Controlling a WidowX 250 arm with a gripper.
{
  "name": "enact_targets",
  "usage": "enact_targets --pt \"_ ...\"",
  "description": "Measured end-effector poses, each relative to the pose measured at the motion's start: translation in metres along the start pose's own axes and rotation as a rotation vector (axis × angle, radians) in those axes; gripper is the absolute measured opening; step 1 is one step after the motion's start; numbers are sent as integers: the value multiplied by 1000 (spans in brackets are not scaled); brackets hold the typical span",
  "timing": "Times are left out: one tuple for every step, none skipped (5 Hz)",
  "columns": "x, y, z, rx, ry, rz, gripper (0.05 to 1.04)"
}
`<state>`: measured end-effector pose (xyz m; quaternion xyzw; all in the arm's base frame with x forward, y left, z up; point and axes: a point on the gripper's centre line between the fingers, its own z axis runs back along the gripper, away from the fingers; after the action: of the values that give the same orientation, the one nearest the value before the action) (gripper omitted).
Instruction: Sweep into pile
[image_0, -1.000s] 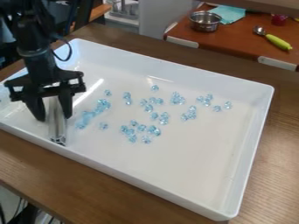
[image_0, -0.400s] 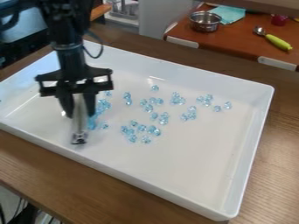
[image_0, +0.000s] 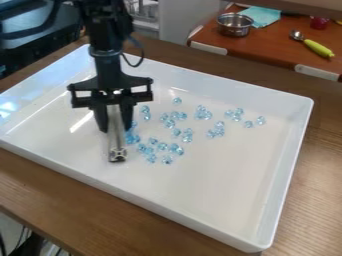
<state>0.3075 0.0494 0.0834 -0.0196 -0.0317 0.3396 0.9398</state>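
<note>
A brown wood-grain tabletop (image_0: 40, 185) runs along the near side and carries a large, white, rectangular tray (image_0: 220, 190) with raised walls. Inside the tray, left of its middle in the view, the lower end of a square-section silvery metal bar (image_0: 117, 137) points toward the near wall. The bar slants far from upright; whether its end touches the tray floor, I cannot tell. The black two-finger tool (image_0: 115, 130) grips the bar, one finger on each side of it, and hangs from the black arm (image_0: 109, 65), which enters from the top edge.

Just beside the bar, on its right in the view, sits a cluster of small pale-blue translucent pieces (image_0: 176, 149). More of them lie in loose clumps and singly across the middle of the tray and farther back toward its right side.

Beyond the tray's far wall, a reddish-brown second tabletop (image_0: 267, 47) holds a spoon with a yellow-green handle (image_0: 318, 48), a round silvery metal pot (image_0: 234, 31), a folded turquoise cloth (image_0: 262, 16) and a small dark-red object (image_0: 319, 23).
</note>
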Motion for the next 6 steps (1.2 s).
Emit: enact_targets --pt "-2 -10 -1 5 -2 3 375" --pt "-11 -30 -2 -8 12 -11 375" --pt "-16 -47 -2 -7 33 -6 375" --pt "-13 -61 -3 -11 28 11 375" --pt "-10 -83 -5 -13 26 23 375" --pt "-15 -111 -5 -21 31 13 375"
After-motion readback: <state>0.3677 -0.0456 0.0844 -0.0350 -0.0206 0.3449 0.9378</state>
